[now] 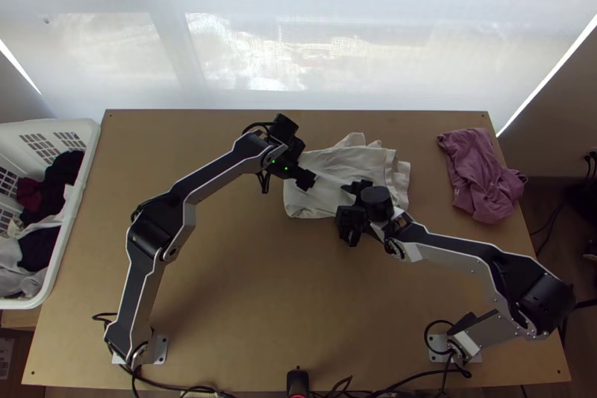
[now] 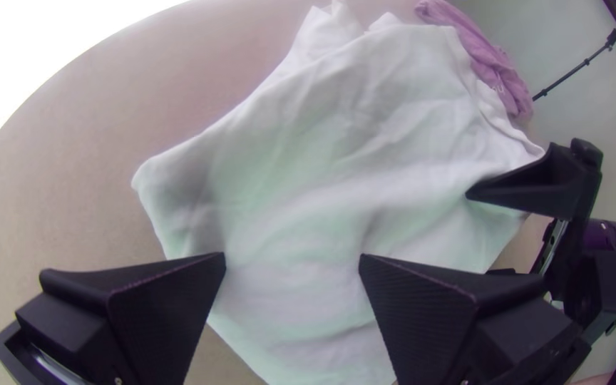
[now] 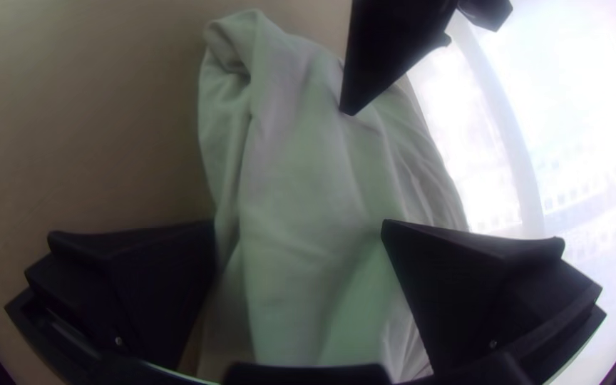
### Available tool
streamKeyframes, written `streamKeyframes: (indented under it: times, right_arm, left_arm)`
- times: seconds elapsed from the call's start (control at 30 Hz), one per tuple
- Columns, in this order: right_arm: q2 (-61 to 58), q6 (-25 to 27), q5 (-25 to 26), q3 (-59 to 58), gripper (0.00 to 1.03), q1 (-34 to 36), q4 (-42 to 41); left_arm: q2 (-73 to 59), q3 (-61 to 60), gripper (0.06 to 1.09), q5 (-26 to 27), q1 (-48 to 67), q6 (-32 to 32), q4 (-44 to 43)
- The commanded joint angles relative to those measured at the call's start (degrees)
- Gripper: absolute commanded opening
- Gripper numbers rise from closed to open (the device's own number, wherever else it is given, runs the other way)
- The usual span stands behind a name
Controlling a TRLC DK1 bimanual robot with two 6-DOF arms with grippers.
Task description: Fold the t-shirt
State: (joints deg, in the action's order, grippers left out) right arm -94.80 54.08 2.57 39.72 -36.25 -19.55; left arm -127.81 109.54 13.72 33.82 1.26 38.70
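- T-shirt (image 1: 333, 162), white, is laid on the far part of the tabletop (image 1: 246, 286), a little right of the middle; it is creased and partly doubled over, with uneven layers gathered toward its far and right edges. Both arms can be brought to it there, which probably explains why it is worked at that spot.
- The left claw (image 2: 292, 257) is held over the shirt's left part, its fingers parted with fabric seen between them. No cloth is seen pinched, so the pose seems meant for choosing a grip.
- The right claw (image 3: 299, 224) is placed at the near right side of the shirt, also with its fingers apart. By this spacing, two separate parts of the fabric could be taken and the layers drawn flat; a clean fold would likely be spoiled by the present bunching.
- Little room is left between the claws, so a knock could be risked if both were closed inward without care.
- A mauve garment (image 1: 485, 178) is heaped at the right, apart from the shirt, presumably so that the two are not caught together.
- A white laundry basket (image 1: 80, 189) is stood at the left, with clothes inside.
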Motion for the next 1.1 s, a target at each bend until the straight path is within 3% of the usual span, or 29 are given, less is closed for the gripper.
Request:
streamKeyframes:
  times: [0.0, 0.07, 0.17, 0.27, 0.37, 0.63, 0.87, 1.07]
  right_arm:
    - [-5.22, 0.85, 0.60, 4.48, 0.98, 2.94, -1.10]
    - [-7.15, 0.76, 1.12, 6.68, 0.98, 3.55, -1.10]
    - [-10.14, 0.41, 1.65, 9.58, 0.84, 4.35, -1.10]
    - [-11.89, -0.21, 1.65, 11.43, 0.49, 5.05, -1.10]
    - [-12.07, -2.32, 1.65, 11.95, 0.04, 5.84, -1.10]
    - [-4.42, -8.73, 3.41, 11.95, 0.03, 8.65, 0.04]
    - [7.53, -14.89, 4.38, 14.06, 0.03, 10.32, 6.72]
    - [12.98, -17.00, 6.13, 16.88, 0.03, 13.31, 10.32]
  left_arm:
    - [0.02, 0.06, 0.98, 0.08, -0.16, -0.03, 0.06]
    - [0.02, 0.06, 0.98, 0.17, -0.16, -0.03, 0.15]
    - [0.02, 0.06, 0.98, 0.17, -0.07, -0.03, 0.24]
    - [0.10, -0.02, 0.98, 0.17, -0.16, -0.03, 0.41]
    - [0.37, -0.20, 0.98, 0.17, -0.16, -0.03, 0.50]
    - [2.04, -0.38, 0.98, 0.17, -0.43, 0.06, 0.85]
    - [4.94, -1.34, 1.02, 0.08, -2.45, 0.24, 2.44]
    - [8.45, -4.16, 1.03, 0.08, -4.12, 0.06, 2.44]
